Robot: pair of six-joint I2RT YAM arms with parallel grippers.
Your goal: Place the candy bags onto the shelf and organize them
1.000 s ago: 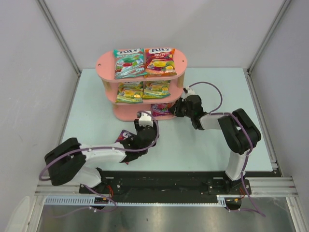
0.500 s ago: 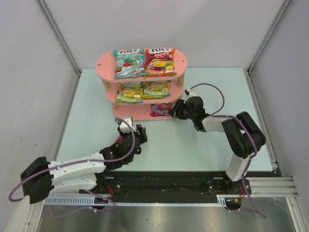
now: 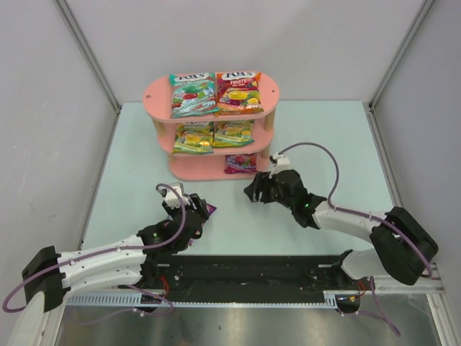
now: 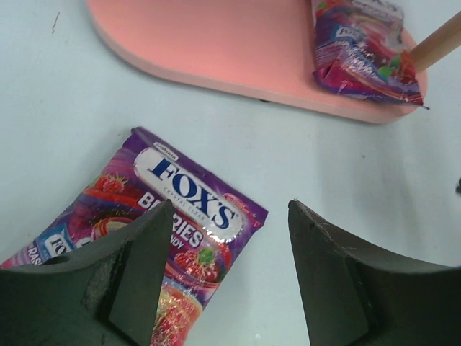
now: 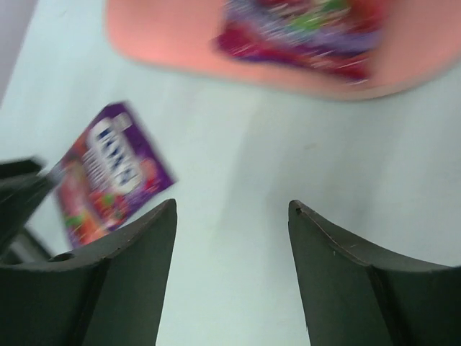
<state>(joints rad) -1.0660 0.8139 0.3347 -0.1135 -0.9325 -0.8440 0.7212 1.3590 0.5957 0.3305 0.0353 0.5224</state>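
Observation:
The pink shelf point(image 3: 156, 92) stands at the back of the table. A teal candy bag point(image 3: 192, 94) and a red-orange one point(image 3: 238, 91) lie on its top board, and two yellow-green bags point(image 3: 193, 137) lie on the middle board. One purple bag point(image 3: 240, 163) rests at the right end of the bottom board point(image 4: 238, 50). A second purple bag point(image 4: 166, 216) lies flat on the table. My left gripper point(image 4: 230, 216) hovers open over its right corner. My right gripper point(image 5: 232, 213) is open and empty above bare table, in front of the shelf.
A wooden post point(image 4: 436, 45) rises beside the purple bag point(image 4: 364, 54) on the bottom board. White walls with metal corner rails close in the table on three sides. The arms' black base rail point(image 3: 252, 270) runs along the near edge.
My right gripper opened, left the purple bag on the bottom board and pulled back toward me. My left arm drew back from the shelf and now hangs over the purple bag on the table.

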